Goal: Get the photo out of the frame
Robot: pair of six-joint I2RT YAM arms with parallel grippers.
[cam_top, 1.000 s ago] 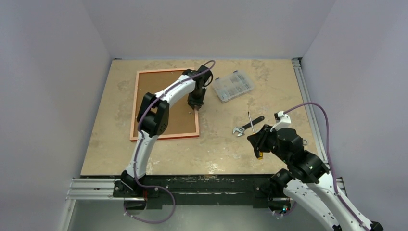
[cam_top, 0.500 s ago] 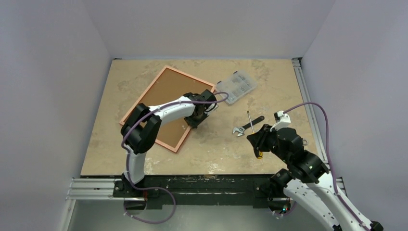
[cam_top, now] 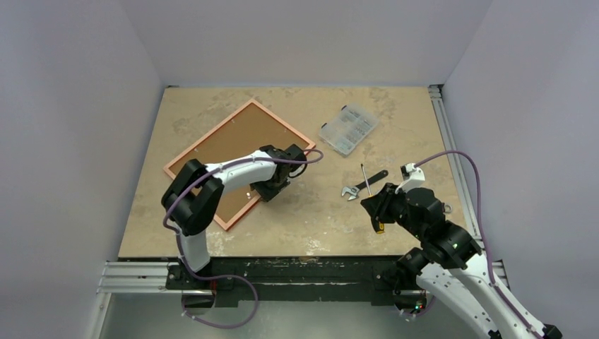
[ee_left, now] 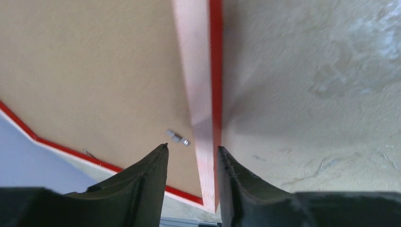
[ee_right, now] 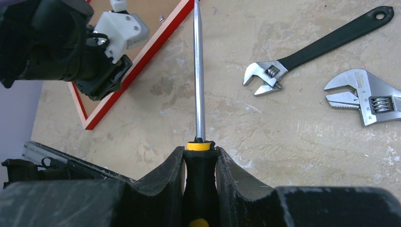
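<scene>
Left gripper sat astride one rail of the thin red rectangular frame, jaws apart, not pinching; my right gripper clenched a black-handled steel screwdriver. I judged nothing done yet — the large rectangular photo lay face-down inside, brown board back up, left of centre.

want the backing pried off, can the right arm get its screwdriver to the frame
Probably yes: the screwdriver, shut in the right gripper, is across bare table from the frame; the left gripper astride that rail crowds it.
</scene>
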